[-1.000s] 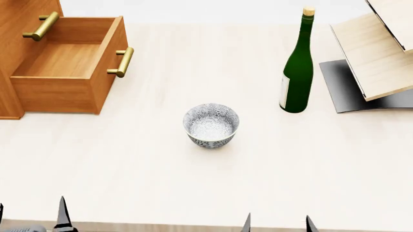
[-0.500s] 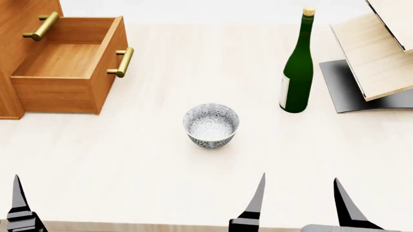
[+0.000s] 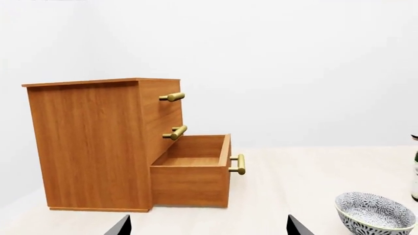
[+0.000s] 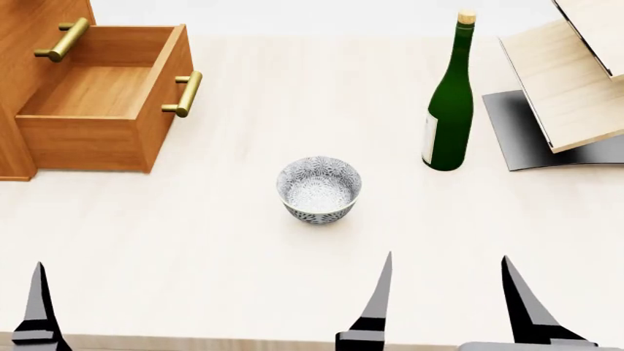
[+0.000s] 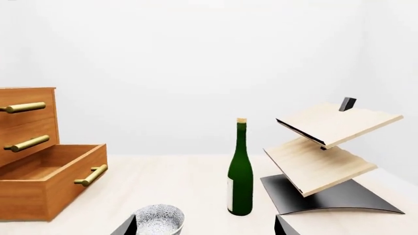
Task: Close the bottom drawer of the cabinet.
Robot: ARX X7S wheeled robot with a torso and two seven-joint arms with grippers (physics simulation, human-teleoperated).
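bottom drawer (image 4: 98, 110) pulled out of cabinet (image 3: 98, 147); right gripper (image 4: 443, 296) jaws apart, left gripper (image 4: 20, 307) seemingly too.

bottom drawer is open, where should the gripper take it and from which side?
Best bet is the brass bar handle on the front of the bottom drawer, approached from the front, the side facing the bowl. The bar stands off the panel, so the left gripper could likely close around it or push it toward the cabinet.
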